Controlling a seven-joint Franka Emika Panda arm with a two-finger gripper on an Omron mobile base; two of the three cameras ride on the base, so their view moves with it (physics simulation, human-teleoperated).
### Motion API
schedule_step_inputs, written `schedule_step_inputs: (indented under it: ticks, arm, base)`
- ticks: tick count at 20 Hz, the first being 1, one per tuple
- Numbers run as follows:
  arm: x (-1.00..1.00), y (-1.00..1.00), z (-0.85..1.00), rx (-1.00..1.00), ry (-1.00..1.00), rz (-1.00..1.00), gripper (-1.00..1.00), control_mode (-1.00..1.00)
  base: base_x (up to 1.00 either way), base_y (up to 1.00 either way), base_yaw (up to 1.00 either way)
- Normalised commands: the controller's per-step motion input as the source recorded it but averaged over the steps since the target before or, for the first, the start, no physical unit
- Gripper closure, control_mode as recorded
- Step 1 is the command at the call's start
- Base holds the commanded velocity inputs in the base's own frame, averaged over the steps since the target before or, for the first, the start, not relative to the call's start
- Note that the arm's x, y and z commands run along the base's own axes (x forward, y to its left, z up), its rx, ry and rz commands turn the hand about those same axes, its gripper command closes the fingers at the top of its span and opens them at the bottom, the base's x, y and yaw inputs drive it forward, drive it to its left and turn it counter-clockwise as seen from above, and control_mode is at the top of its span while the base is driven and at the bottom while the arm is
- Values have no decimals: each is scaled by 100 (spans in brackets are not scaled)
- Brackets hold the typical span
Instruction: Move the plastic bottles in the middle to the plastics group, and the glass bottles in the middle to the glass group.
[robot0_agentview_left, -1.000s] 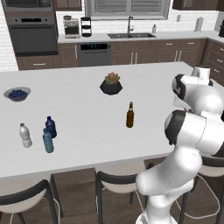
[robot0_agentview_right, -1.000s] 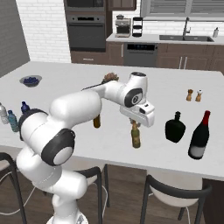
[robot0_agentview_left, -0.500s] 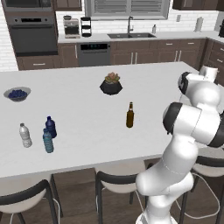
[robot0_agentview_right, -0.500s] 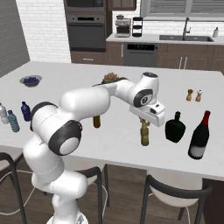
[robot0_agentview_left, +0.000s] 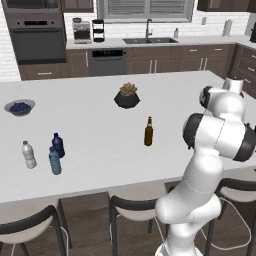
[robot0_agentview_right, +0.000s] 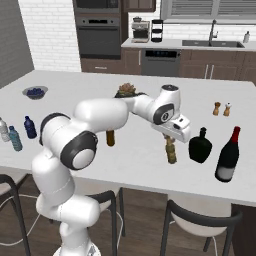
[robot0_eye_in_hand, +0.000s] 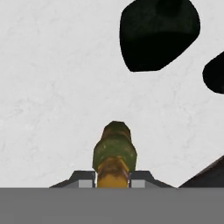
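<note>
In the left base view the island counter (robot0_agentview_left: 100, 135) carried the plastics group near its left front corner: the clear whitish bottle (robot0_agentview_left: 28, 154), the navy-blue bottle (robot0_agentview_left: 58, 145) and the teal-blue bottle (robot0_agentview_left: 55, 161) just in front of them; the teal one looked already placed; the amber-brown bottle (robot0_agentview_left: 148, 132) stood alone and upright mid-counter, well apart from a dark planter (robot0_agentview_left: 127, 97) behind it and a bowl of blueberries (robot0_agentview_left: 19, 107) toward the left edge.

In the right base view the gripper (robot0_agentview_right: 171, 141) reached toward the right front part of the counter, fingers clamped on the neck of the olive-yellow green bottle (robot0_agentview_right: 171, 151); the bottle hung upright, its base at or just above the surface, I could not tell which; the squat black bottle (robot0_agentview_right: 200, 146) stood just beside it on the right, and the dark red-capped wine bottle (robot0_agentview_right: 228, 156) beyond that, near the front edge.

In the hand view the olive bottle sat between the two finger tips, seen from above, with the black bottle's dark body (robot0_eye_in_hand: 158, 33) close ahead.

Judging from this, a release while the base hangs clear or tilted could topple the slim bottle; sliding further right could knock the black bottle; the front edge is near, so a fall forward might leave the counter; open room lies behind and to the left, where the surface is bare.
</note>
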Motion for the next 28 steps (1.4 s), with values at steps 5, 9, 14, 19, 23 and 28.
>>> schedule_step_inputs:
  ticks: [5, 9, 14, 19, 23, 28]
  arm:
    - [28, -31, -17, -8, 0, 0, 100, -100]
    - [11, -17, -30, -1, 0, 0, 100, -100]
    - [3, -14, -37, 0, 3, 0, 100, -100]
    - [9, -25, -37, 0, 5, 2, 100, -100]
    - [1, -27, -35, 0, 1, 7, 100, -100]
    - [0, -4, -30, 0, 1, 3, 100, -100]
  base:
    - [0, 0, 0]
    - [0, 0, 0]
    - [0, 0, 0]
    - [0, 0, 0]
    - [0, 0, 0]
    - [0, 0, 0]
